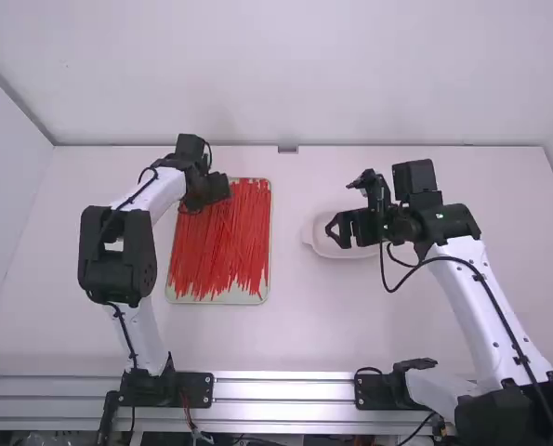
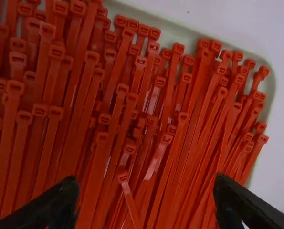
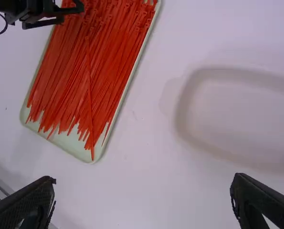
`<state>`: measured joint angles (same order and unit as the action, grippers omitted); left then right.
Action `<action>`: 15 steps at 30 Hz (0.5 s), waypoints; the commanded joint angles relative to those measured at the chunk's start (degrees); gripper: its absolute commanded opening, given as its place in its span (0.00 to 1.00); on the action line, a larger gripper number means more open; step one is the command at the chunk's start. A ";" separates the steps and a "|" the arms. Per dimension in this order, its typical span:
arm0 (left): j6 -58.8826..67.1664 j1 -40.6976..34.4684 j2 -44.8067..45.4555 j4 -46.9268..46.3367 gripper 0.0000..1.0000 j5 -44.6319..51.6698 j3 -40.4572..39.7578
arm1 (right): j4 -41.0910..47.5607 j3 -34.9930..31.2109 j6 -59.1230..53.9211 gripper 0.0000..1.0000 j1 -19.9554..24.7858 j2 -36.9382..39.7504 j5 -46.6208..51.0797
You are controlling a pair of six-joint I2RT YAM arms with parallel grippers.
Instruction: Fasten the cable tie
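My left fingers point(image 2: 56, 205) hang mostly open and empty just above the orange cable ties point(image 2: 132, 119) heaped in their tray point(image 2: 189, 33), I judge to single one out, while my right fingers point(image 3: 27, 200), wide open and empty, hover by the white dish point(image 3: 237, 119) on the worktop point(image 3: 146, 181).

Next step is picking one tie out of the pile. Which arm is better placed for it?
Left. The left gripper, open, hangs right over the red cable ties on the tray. The right gripper, also open, hangs over the white dish, apart from the tray.
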<state>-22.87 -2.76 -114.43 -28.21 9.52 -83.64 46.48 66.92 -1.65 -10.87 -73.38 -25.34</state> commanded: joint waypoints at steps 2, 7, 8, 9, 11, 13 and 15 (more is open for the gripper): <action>-1.68 -1.53 -1.01 -0.15 0.66 -2.38 -0.31 | -0.13 1.25 0.04 0.98 0.07 -0.09 -0.35; -1.86 -3.32 -1.01 0.17 0.60 -5.70 -0.31 | -0.68 1.25 0.09 0.98 -0.02 -0.09 -0.33; -2.47 -3.63 -1.01 -0.15 0.59 -6.64 -0.31 | -0.81 1.25 0.11 0.98 0.04 -0.09 -0.35; -3.21 -3.74 -1.01 -0.72 0.59 -7.98 -0.31 | -0.85 1.25 0.07 0.98 0.02 -0.09 -0.35; -3.67 -4.00 -1.01 -1.33 0.57 -9.81 -0.31 | -0.92 1.25 0.07 0.98 -0.02 -0.09 -0.35; -4.42 -4.00 -1.16 -1.53 0.58 -11.19 -0.31 | -1.09 1.25 0.11 0.98 -0.04 -0.09 -0.33; -5.03 -3.98 -1.40 -1.49 0.57 -12.11 -0.31 | -1.27 1.25 0.09 0.98 0.00 -0.09 -0.35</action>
<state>-26.55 -6.85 -114.43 -29.30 0.51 -83.64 45.45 66.92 -1.65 -10.87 -73.38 -25.34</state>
